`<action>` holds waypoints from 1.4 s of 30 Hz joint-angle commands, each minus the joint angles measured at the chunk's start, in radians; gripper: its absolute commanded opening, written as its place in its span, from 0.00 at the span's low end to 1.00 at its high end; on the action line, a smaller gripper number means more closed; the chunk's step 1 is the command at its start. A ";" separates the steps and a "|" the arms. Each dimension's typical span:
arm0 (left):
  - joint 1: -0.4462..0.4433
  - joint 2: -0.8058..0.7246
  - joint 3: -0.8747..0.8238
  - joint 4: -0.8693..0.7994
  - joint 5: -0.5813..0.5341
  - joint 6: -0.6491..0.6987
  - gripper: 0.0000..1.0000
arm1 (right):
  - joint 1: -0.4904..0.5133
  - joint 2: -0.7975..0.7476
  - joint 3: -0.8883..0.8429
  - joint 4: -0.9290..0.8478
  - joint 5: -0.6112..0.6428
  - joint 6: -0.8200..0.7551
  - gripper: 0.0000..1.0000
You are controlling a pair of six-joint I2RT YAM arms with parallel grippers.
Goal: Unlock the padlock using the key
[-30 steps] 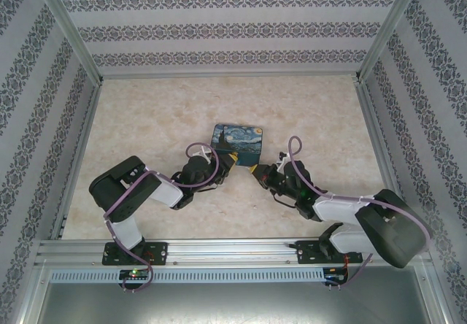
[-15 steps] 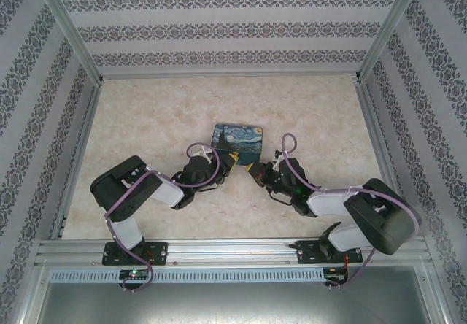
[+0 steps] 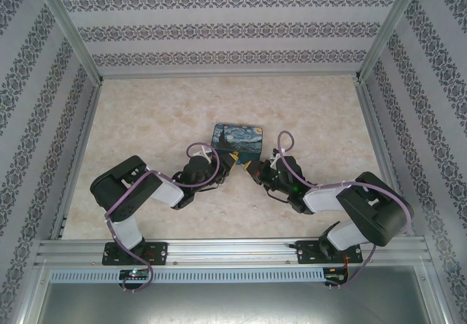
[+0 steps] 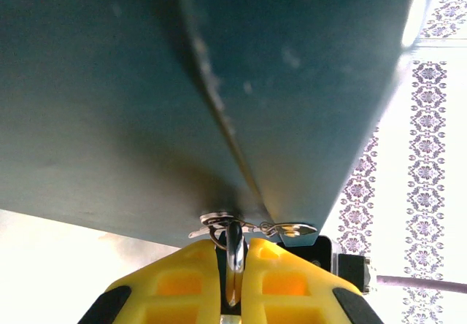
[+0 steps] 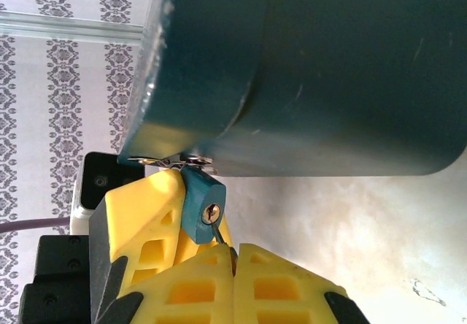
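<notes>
The teal padlock (image 5: 195, 203) hangs from a silvery hasp (image 4: 219, 222) at the lower edge of the dark-blue box (image 3: 238, 138). My left gripper (image 3: 232, 160) is shut on the padlock; in the left wrist view a shiny edge of the padlock (image 4: 234, 260) sits between the yellow fingers (image 4: 182, 273). In the right wrist view the left gripper's yellow finger (image 5: 142, 207) lies against the padlock's side. My right gripper (image 5: 234, 251) is shut on the thin key (image 5: 221, 234), whose tip reaches the brass keyhole (image 5: 211, 212).
The box (image 5: 328, 68) stands on the marbled table (image 5: 350, 229) and looms right over both grippers. The two arms meet nose to nose at the box's near side. Metal frame posts and patterned walls (image 3: 233, 32) enclose the table.
The right arm has folded in leftward, bringing its gripper a little closer to the box and the left gripper. The left arm has stayed put.
</notes>
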 commanded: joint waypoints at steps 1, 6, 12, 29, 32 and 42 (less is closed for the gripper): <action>-0.014 0.002 0.017 0.083 -0.009 -0.007 0.00 | 0.007 0.016 0.025 0.040 0.017 0.006 0.00; -0.014 0.002 0.016 0.081 -0.008 -0.005 0.00 | 0.002 0.022 0.032 0.044 0.014 0.006 0.00; -0.015 0.003 0.015 0.078 -0.006 0.000 0.00 | -0.009 0.022 0.038 0.043 0.004 0.006 0.00; -0.021 0.008 0.024 0.074 -0.008 0.003 0.00 | -0.026 0.027 0.052 0.043 -0.016 0.008 0.00; -0.026 0.008 0.030 0.077 -0.010 -0.006 0.00 | -0.026 0.034 0.073 0.047 -0.015 0.009 0.00; -0.066 0.035 0.058 0.160 -0.048 -0.106 0.00 | -0.026 0.077 0.086 0.111 0.005 0.038 0.00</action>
